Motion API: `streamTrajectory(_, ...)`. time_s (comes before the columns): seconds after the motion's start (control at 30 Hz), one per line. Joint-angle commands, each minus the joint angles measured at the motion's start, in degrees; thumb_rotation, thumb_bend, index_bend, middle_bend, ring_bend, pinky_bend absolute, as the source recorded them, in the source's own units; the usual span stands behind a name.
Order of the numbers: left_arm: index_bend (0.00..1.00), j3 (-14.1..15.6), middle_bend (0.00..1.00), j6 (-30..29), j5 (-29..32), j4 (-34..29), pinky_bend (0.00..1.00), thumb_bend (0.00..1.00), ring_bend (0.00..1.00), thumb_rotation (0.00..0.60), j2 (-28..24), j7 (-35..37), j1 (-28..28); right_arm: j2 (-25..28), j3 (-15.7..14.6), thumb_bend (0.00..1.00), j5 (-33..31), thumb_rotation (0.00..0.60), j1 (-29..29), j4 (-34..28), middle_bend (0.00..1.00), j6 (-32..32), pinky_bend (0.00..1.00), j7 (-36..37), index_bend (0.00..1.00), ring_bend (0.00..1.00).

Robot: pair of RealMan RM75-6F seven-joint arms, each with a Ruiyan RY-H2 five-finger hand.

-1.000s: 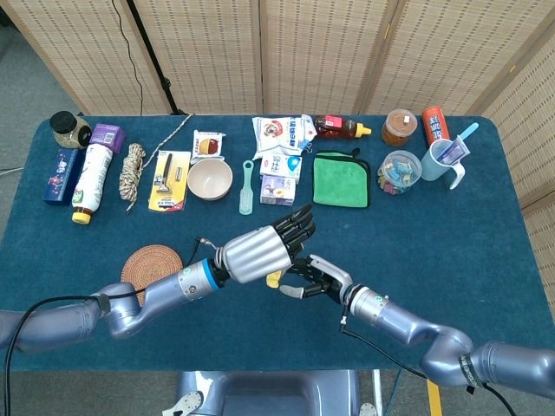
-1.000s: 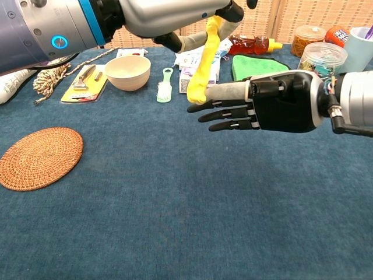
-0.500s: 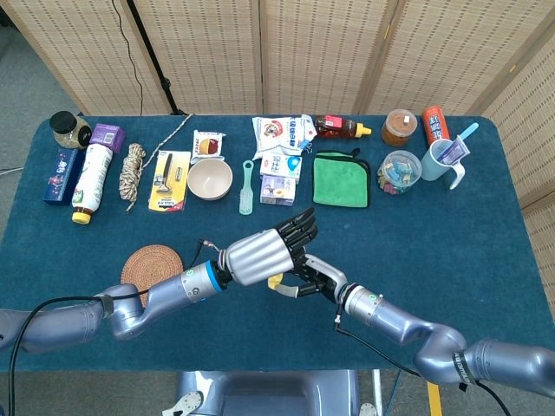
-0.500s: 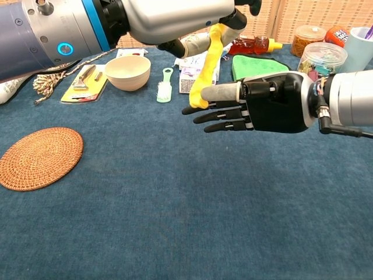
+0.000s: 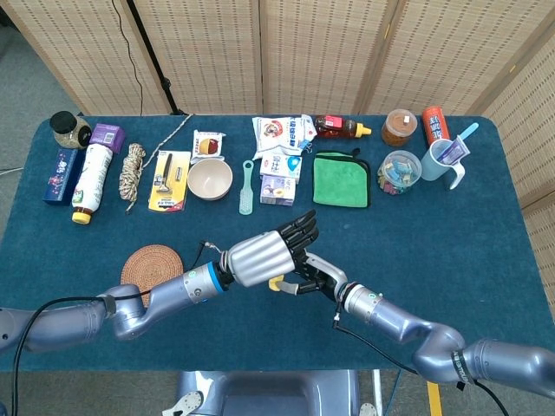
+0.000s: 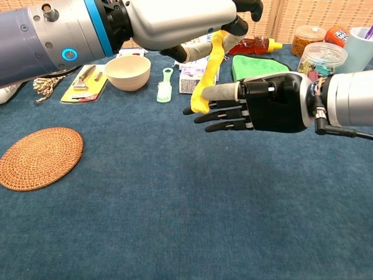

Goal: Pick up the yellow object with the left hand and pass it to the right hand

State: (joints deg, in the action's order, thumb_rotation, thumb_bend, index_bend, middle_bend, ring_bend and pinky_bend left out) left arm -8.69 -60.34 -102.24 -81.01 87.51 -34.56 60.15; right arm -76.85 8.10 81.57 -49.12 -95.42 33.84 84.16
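Left hand (image 6: 180,20) holds limp yellow object (image 6: 205,76) together with right hand (image 6: 262,105).

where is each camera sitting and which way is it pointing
Head view: sits high above the near table edge, looking steeply down on the blue cloth-covered table; both grey arms show, the left hand above the right hand.
Chest view: sits low near the table's front, looking across it toward the woven screens; the left hand holds the long yellow rubbery object together with the right hand, whose fingers lie outstretched.
Shared: both hands, the yellow object, the round woven coaster, the green folded cloth.
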Motion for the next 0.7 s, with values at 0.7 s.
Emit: streamTrajectory(0.7, 0.67, 0.32, 0.24, 0.0, 0.47, -0.19, 0.03, 0.55, 0.14, 0.6, 0.05, -0.37, 0.2, 0.06, -0.11, 0.52, 1.34, 0.6, 0.5, 0.61, 0.32, -0.84, 0.09, 0.94, 0.57, 0.26)
